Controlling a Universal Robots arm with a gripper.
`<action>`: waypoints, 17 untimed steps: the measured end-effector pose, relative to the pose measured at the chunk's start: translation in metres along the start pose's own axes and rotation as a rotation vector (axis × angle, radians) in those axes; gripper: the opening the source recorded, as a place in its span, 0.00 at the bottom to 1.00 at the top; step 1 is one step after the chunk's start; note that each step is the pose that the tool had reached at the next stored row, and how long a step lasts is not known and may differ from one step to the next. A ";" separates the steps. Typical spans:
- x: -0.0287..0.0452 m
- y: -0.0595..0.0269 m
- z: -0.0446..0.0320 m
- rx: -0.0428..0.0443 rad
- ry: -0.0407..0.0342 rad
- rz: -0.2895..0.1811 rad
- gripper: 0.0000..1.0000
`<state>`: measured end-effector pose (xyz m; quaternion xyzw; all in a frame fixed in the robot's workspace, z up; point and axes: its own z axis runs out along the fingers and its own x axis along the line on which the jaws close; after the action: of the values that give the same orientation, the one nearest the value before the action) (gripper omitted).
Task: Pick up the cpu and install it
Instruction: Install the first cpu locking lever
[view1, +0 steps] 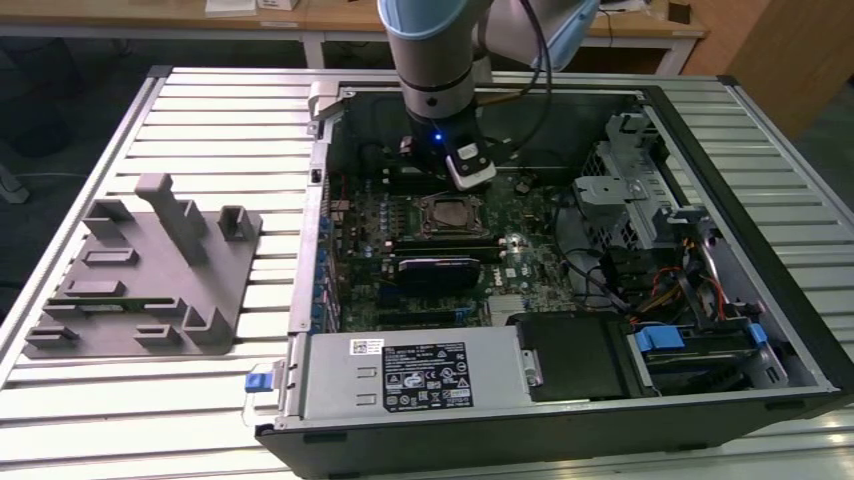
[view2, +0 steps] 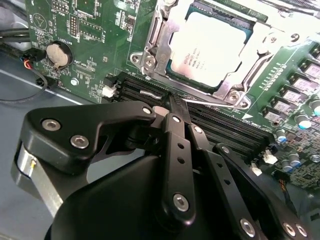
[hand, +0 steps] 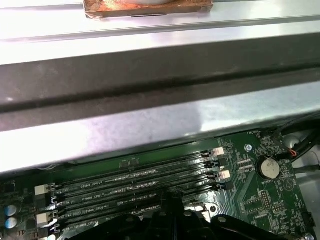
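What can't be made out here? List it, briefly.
- Cpu: edges covered by the metal frame, second wrist view.
- Memory slots: partly hidden behind the gripper, first wrist view.
- Case: near wall cut off by the exterior view's edge.

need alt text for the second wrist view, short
The cpu, silvery top up, sits in its metal-framed motherboard socket, with the black tool shut and empty, its tips over the memory slots just beside the socket. A round coin cell battery sits on the green board.
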<state>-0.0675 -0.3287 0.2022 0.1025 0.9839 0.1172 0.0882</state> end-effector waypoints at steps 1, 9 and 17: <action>0.0006 0.0003 0.0004 -0.0008 -0.0037 -0.001 0.11; 0.0025 0.0003 0.0034 0.0022 -0.0147 -0.007 0.11; 0.0026 0.0002 0.0042 0.0287 -0.0153 -0.033 0.11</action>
<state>-0.0691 -0.3271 0.1978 0.0886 0.9863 0.1008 0.0962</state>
